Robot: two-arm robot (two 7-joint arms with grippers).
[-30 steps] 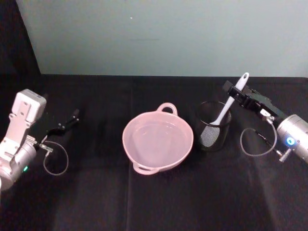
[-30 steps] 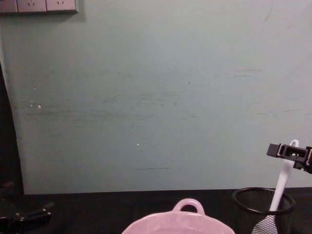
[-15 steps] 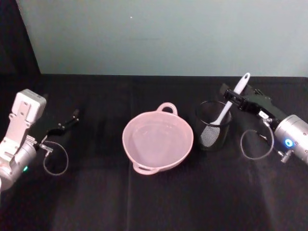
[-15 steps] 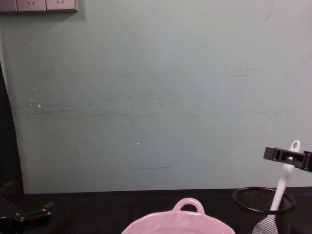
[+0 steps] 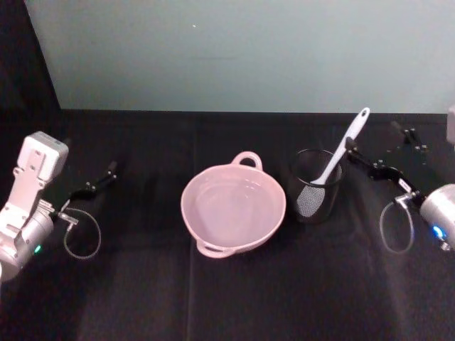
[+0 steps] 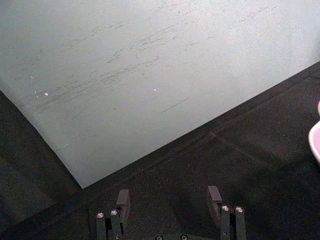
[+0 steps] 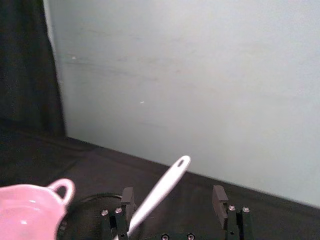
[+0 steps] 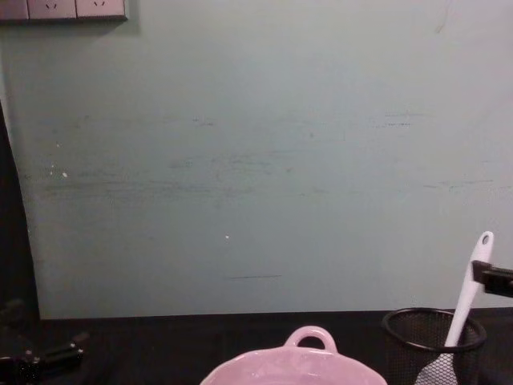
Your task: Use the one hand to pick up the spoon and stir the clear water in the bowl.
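Spoon (image 5: 333,160): I see it standing blade-down in the black mesh cup (image 5: 316,186), handle leaning up and away toward the right, which leaves the upper handle free to grab.
Right pincer (image 5: 372,164): spread wide, just beside the handle; in the right wrist view the handle passes close by one finger (image 7: 127,199), not pinched. I judge it is backing away after letting go.
Bowl (image 5: 210,227): on the tabletop (image 5: 234,298) just left of the cup, water inside, nothing in it yet.
Left pincer (image 5: 99,181): parked far left, spread, holding nothing.
Hard to tell: whether that finger touches the handle; chest view cuts off the bowl's lower part.
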